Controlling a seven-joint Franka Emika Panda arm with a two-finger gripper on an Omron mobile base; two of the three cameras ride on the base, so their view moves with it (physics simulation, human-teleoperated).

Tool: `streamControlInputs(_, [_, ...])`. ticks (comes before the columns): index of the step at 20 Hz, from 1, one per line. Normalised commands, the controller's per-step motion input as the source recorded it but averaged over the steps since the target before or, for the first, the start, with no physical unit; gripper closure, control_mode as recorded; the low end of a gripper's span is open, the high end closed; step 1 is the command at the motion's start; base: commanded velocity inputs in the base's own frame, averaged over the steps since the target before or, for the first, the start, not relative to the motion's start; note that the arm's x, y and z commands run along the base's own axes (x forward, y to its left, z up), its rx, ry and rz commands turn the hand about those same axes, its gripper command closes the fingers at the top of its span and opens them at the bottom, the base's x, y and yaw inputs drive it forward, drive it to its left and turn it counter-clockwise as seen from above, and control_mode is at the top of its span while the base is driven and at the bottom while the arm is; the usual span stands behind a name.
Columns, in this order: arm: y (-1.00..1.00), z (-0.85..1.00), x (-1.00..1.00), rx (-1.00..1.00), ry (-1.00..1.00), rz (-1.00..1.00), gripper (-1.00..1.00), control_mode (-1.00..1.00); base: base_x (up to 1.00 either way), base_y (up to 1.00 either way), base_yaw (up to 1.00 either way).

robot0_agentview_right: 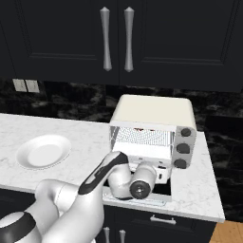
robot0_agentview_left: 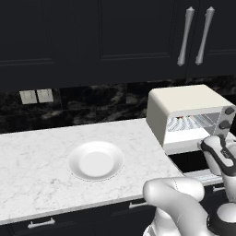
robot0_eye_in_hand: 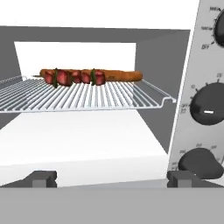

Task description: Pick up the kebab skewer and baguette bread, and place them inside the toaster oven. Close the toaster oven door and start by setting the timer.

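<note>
The cream-white toaster oven point(robot0_agentview_left: 184, 103) point(robot0_agentview_right: 156, 114) stands on the counter with its door point(robot0_agentview_left: 186, 161) point(robot0_agentview_right: 161, 188) folded down flat. In the hand view the kebab skewer point(robot0_eye_in_hand: 72, 77) lies on the wire rack point(robot0_eye_in_hand: 87, 98) toward the back. The baguette bread point(robot0_eye_in_hand: 124, 75) lies lengthwise just behind it. My gripper point(robot0_eye_in_hand: 111, 178) is open and empty, level with the oven mouth and just outside it, above the lowered door. Three dark knobs sit to its right, the middle one point(robot0_eye_in_hand: 209, 105) close by. My hand point(robot0_agentview_left: 220, 156) point(robot0_agentview_right: 142, 182) hovers over the door.
A white plate point(robot0_agentview_left: 96, 161) point(robot0_agentview_right: 43, 152) sits empty on the marble counter point(robot0_agentview_left: 37, 161) left of the oven. Dark upper cabinets with long handles point(robot0_agentview_right: 116, 40) hang above. The counter's right end point(robot0_agentview_right: 209, 190) lies just past the oven.
</note>
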Motion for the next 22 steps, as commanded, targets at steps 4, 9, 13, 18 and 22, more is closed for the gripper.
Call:
streamControlInputs(4, [-0.08,0.0,-0.39,0.0,0.0,0.0,-1.0,-1.0,0.0,0.0,0.0])
streamControlInputs(9, [-0.21,0.0,-0.48,0.0,0.06,0.0,-1.0,-1.0,0.0,0.0,0.0])
streamControlInputs(13, [-0.39,0.0,-0.46,0.0,0.1,0.0,-1.0,-1.0,0.0,0.0,0.0])
streamControlInputs(18, [-0.52,0.0,-0.5,0.0,0.1,0.02,-1.0,-1.0,0.0,0.0,0.0])
streamControlInputs(22, [-0.38,-0.16,-0.61,0.0,0.08,0.02,-1.0,-1.0,0.0,0.0,0.0])
